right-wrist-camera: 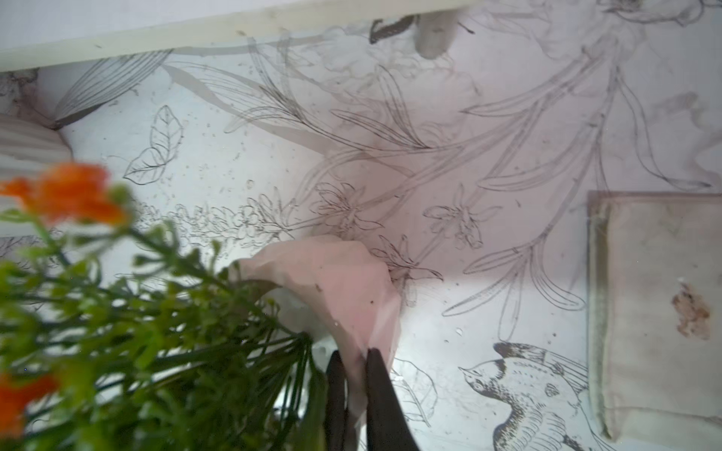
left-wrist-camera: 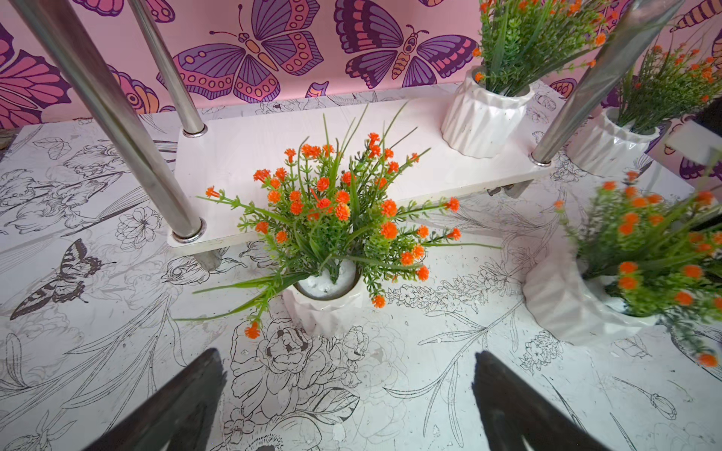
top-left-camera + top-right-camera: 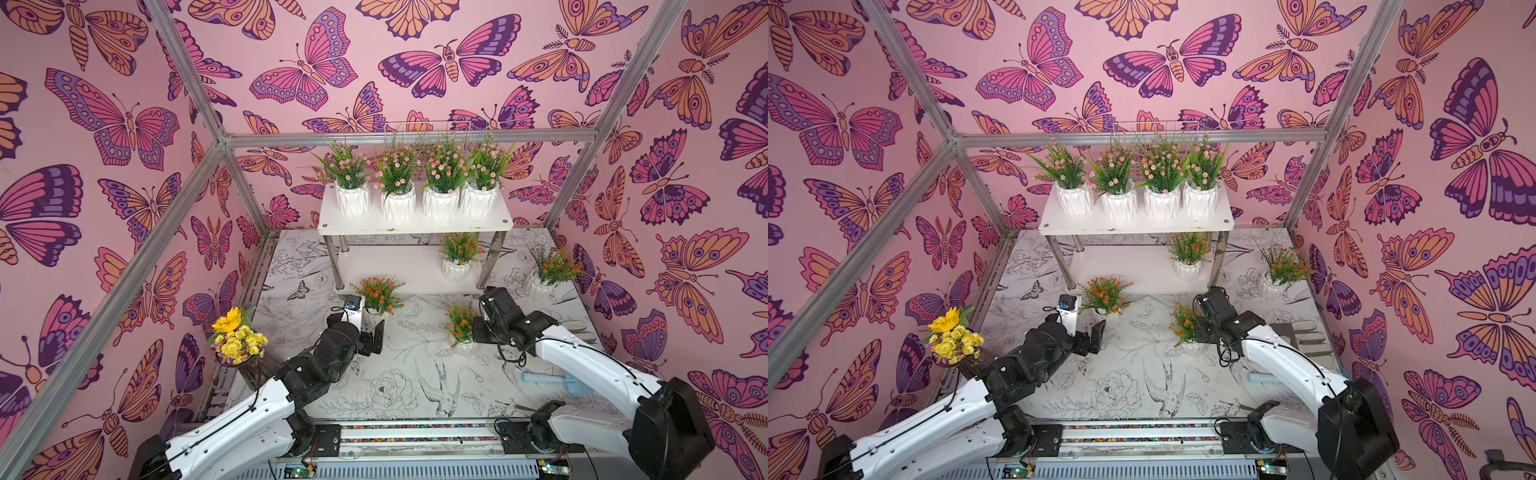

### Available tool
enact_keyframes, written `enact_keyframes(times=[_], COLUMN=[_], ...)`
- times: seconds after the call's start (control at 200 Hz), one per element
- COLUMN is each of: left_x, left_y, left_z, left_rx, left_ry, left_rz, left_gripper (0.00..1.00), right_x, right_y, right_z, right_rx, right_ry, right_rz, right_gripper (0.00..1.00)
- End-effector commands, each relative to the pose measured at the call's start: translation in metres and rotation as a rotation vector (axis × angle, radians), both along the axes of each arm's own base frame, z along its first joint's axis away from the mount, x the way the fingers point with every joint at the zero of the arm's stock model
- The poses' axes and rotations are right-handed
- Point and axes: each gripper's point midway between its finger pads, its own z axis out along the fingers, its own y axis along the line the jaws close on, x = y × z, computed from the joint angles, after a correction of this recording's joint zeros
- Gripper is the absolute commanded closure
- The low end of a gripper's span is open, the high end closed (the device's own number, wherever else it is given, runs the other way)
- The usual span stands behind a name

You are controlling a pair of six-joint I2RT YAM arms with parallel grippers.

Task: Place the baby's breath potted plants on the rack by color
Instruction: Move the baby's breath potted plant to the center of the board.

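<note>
While the white two-tier rack [image 3: 415,226] at the far side of the table [image 3: 415,382] already carries a full row of four pink plants [image 3: 398,205] on its top board [image 3: 492,220], we find the orange row beneath it barely begun. One shelved orange plant [image 3: 456,268] stands at the right end of the lower board [image 3: 382,266], and three others are on the table. The far-right orange plant [image 3: 538,286] sits just beside the rack's right legs, well apart from either arm. The left orange plant [image 2: 324,312] stands upright in front of the rack's near left leg. The left gripper [image 2: 347,357] hangs near it with jaws spread wide and nothing between them, the pot centred ahead of the gap. The held orange plant [image 1: 332,281], right of the table's centre, is the one in play. The right gripper [image 1: 353,353] is pinched narrow on the rim of its white pot, with foliage crowding the wrist view. The pot looks tilted in that thin grip; we cannot tell whether its base is clear of the table.

We judge the step in hand to be the pickup of a second orange plant for the lower board. The next move calls for a lift and a carry far and slightly left, kept low enough to slip under the top board. It ends with the plant standing on the table in front of the rack, without the pot swinging on its rim.
</note>
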Motion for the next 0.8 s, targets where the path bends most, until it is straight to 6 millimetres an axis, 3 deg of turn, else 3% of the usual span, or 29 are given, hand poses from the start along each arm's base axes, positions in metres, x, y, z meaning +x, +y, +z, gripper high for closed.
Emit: enact_keyframes(times=[0.0, 0.185, 0.325, 0.416, 0.626, 0.796], left_x=[-0.002, -0.001, -0.001, -0.001, -0.002, -0.001], left_y=[0.003, 0.001, 0.001, 0.002, 0.005, 0.006], left_z=[-0.011, -0.013, -0.014, -0.015, -0.016, -0.019], left_rx=[0.01, 0.011, 0.013, 0.015, 0.019, 0.02], left_ry=[0.026, 0.033, 0.038, 0.039, 0.043, 0.054], left_rz=[0.002, 0.001, 0.001, 0.001, 0.002, 0.004], left_gripper=[0.0, 0.0, 0.0, 0.0, 0.0, 0.0], right_x=[0.0, -0.007, -0.009, -0.01, -0.009, 0.005], right_y=[-0.011, -0.027, -0.031, -0.035, -0.036, -0.023], right_z=[0.006, 0.0, 0.017, 0.03, 0.085, 0.133], right_rx=[0.029, 0.034, 0.043, 0.039, 0.074, 0.098], right_ry=[-0.043, -0.038, -0.076, -0.101, -0.234, -0.312], right_rz=[-0.07, -0.125, -0.134, -0.139, -0.106, -0.043], right_gripper=[0.97, 0.82, 0.69, 0.67, 0.65, 0.65])
